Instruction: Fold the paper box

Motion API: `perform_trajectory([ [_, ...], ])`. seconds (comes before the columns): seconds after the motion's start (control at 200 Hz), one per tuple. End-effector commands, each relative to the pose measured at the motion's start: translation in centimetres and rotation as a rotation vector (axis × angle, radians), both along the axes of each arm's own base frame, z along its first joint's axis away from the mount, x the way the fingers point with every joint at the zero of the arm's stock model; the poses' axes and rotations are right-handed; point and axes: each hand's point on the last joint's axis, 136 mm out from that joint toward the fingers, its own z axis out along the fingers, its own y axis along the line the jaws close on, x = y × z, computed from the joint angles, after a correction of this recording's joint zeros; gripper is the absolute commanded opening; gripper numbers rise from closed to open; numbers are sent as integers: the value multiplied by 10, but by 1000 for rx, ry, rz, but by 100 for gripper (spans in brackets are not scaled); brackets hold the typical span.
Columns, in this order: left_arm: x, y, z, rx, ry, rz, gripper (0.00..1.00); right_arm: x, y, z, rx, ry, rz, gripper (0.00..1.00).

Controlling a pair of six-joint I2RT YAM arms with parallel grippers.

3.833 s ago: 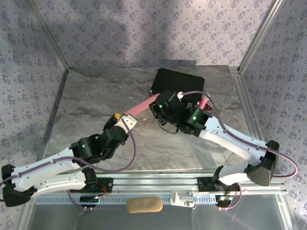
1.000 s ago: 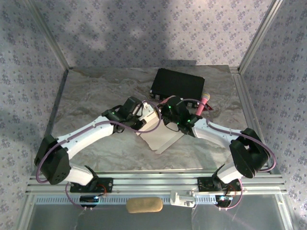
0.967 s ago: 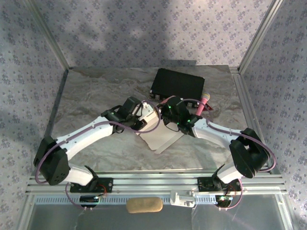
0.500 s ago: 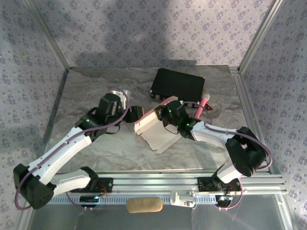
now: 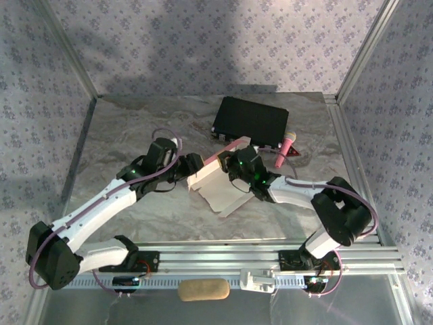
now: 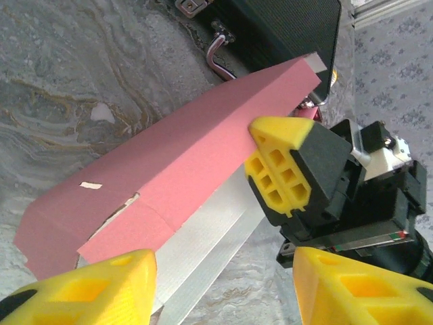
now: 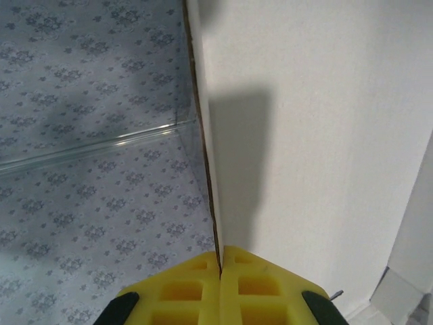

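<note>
The paper box (image 5: 218,191) lies half-formed at the table's middle, its pale inside up and one salmon-pink wall (image 6: 183,162) lifted on edge. My right gripper (image 5: 231,161) is shut on the top edge of that wall, the card pinched between its yellow pads (image 7: 220,271), with the pale inner face (image 7: 318,135) to its right. My left gripper (image 5: 192,166) hovers just left of the box, open, with nothing between its fingers. In the left wrist view the left gripper (image 6: 223,291) faces the pink wall, with a pale flap (image 6: 203,250) below.
A black hard case (image 5: 252,118) lies behind the box, close to the pink wall (image 6: 284,27). A small pink microphone (image 5: 285,146) rests right of the case. A tan pad (image 5: 203,290) sits on the front rail. Flower-patterned walls enclose the table.
My left gripper has let go of the box's left end and drawn back a little to the left. The right gripper keeps the wall pinched and has shifted slightly left.
</note>
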Motion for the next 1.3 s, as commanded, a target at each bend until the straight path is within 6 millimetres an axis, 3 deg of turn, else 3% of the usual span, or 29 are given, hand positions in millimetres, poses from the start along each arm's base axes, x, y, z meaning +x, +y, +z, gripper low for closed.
perform_trajectory([
  [0.0,-2,-5,33,-81,-55,18,56,-7,-12,18,-65,43,-13,0],
  [0.19,-9,-7,56,-73,-81,6,56,-12,-25,49,-113,50,-19,0],
  [0.4,-16,-19,82,-71,-126,-27,56,-16,-27,62,-125,49,-21,0],
  [0.595,-23,-17,76,-27,-103,-28,56,-17,-29,73,-117,35,-32,0],
  [0.73,-26,-12,86,-19,-137,-8,56,-21,-32,80,-119,43,-36,0],
  [1.009,-27,-31,95,-7,-144,-57,56,-27,-39,103,-125,51,-55,0],
  [1.294,-25,-30,110,17,-173,-54,56,-25,-41,128,-112,41,-56,0],
])
